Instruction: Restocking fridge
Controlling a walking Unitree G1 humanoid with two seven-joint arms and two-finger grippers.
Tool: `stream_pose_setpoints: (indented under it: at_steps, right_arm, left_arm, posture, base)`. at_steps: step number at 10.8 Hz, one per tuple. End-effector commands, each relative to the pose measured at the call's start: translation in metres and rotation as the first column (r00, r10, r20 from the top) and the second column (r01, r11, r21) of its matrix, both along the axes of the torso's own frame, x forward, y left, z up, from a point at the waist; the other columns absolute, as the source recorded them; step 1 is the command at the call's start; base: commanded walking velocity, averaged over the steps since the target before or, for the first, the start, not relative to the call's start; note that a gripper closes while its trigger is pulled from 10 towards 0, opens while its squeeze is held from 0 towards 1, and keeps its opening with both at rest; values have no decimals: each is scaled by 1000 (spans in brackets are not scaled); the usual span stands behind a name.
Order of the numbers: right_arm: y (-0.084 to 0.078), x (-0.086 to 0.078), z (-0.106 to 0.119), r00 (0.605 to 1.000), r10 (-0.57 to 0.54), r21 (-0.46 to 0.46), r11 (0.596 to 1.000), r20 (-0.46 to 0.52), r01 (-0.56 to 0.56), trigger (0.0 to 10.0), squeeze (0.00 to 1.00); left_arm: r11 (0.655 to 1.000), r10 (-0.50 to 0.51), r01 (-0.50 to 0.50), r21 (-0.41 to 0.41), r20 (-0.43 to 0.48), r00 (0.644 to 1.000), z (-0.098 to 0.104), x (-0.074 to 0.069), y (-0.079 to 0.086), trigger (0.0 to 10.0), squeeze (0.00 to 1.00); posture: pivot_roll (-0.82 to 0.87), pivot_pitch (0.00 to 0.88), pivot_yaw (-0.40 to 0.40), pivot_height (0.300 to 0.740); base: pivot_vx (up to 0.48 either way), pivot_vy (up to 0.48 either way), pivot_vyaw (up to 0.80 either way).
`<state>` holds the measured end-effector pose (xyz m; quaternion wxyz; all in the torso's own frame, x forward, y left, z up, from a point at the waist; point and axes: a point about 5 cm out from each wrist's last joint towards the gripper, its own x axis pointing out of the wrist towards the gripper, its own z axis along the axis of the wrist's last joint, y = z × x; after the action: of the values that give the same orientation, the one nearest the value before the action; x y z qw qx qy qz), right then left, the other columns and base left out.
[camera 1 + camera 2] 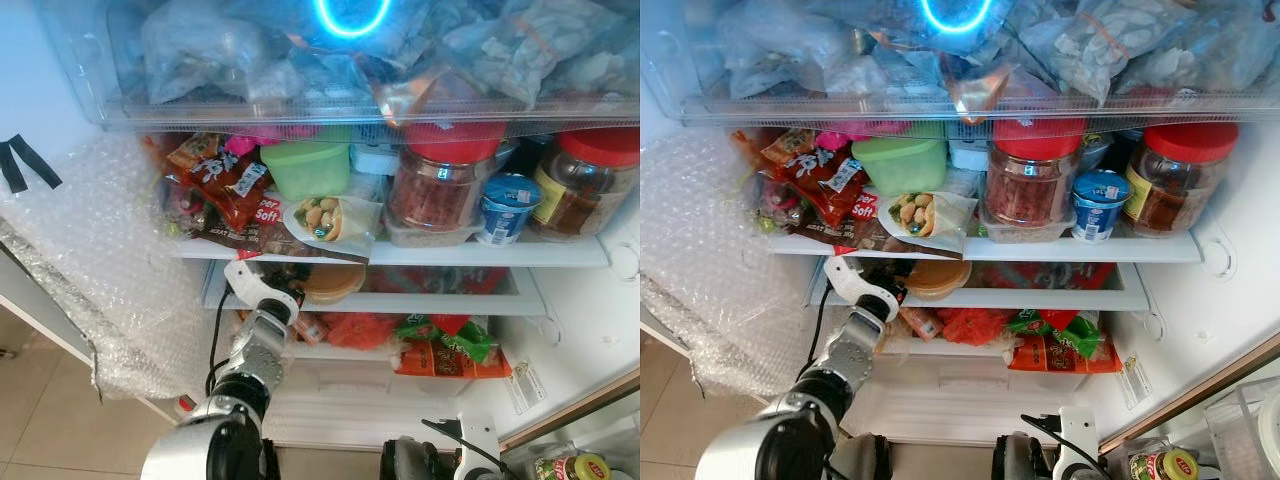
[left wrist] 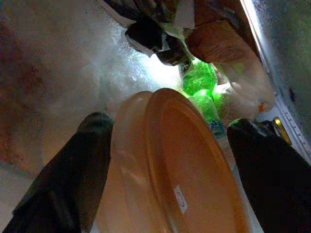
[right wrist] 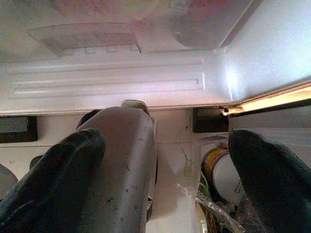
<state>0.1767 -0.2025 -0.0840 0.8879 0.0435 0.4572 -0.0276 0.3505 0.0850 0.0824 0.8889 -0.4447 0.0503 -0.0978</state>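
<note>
The fridge stands open before me. A round tan lidded container (image 1: 333, 283) lies on the middle shelf (image 1: 450, 300), under the packed upper shelf. My left arm reaches up into that shelf, and my left gripper (image 1: 300, 278) is at the container's left side. In the left wrist view the container (image 2: 170, 174) sits between the two spread black fingers (image 2: 73, 170). The left gripper (image 2: 170, 126) is open around it, and one finger is close against its rim. My right gripper (image 3: 167, 141) hangs low by the fridge's foot, open and holding nothing.
The upper shelf holds a green tub (image 1: 305, 168), red-lidded jars (image 1: 440, 180), a yogurt cup (image 1: 507, 208), snack packets (image 1: 225, 190) and a wrapped roll (image 1: 325, 218). Bags fill the top drawer (image 1: 350, 60). Bubble wrap (image 1: 90, 260) hangs at the left. Red and green packets (image 1: 445, 345) lie lower down.
</note>
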Motion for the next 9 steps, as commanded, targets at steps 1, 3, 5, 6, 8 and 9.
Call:
stream_pose_setpoints:
  at_steps: [1, 3, 5, 6, 8, 9]
  right_arm:
    - [9, -18, -10, 997, -2, 33, 999, -74, 4, 10000, 0]
    - [9, -18, -10, 997, 1, 33, 999, -74, 1, 10000, 0]
    - [9, -17, -10, 997, 0, 32, 999, -73, 2, 10000, 0]
    - [9, -17, -10, 997, 1, 32, 999, -73, 1, 10000, 0]
    - [10, -17, -10, 997, 1, 32, 999, -72, 1, 10000, 0]
    - [10, -17, -10, 997, 2, 32, 999, -73, 1, 10000, 0]
  left_arm:
    - [1000, -21, 21, -1, 17, 1000, 2, -3, -8, 10000, 0]
    - [999, -53, 53, -9, 12, 999, -2, -11, -13, 10000, 0]
    - [994, -110, 110, -7, 10, 994, -5, -23, -23, 10000, 0]
    - [992, -128, 128, -4, 2, 992, -8, -27, -26, 10000, 0]
    - [989, -149, 149, -17, -20, 989, -10, -36, -30, 10000, 0]
    - [985, -169, 169, -18, -22, 985, -9, -39, -33, 10000, 0]
  posture:
    - [-50, 75, 69, 637]
    - [-49, 75, 69, 637]
    - [-47, 74, 72, 637]
    - [-47, 74, 72, 637]
    - [-51, 69, 75, 637]
    - [-52, 68, 77, 637]
  base:
    - [0, 0, 0]
    - [0, 0, 0]
    - [0, 0, 0]
    - [0, 0, 0]
    - [0, 0, 0]
    - [0, 0, 0]
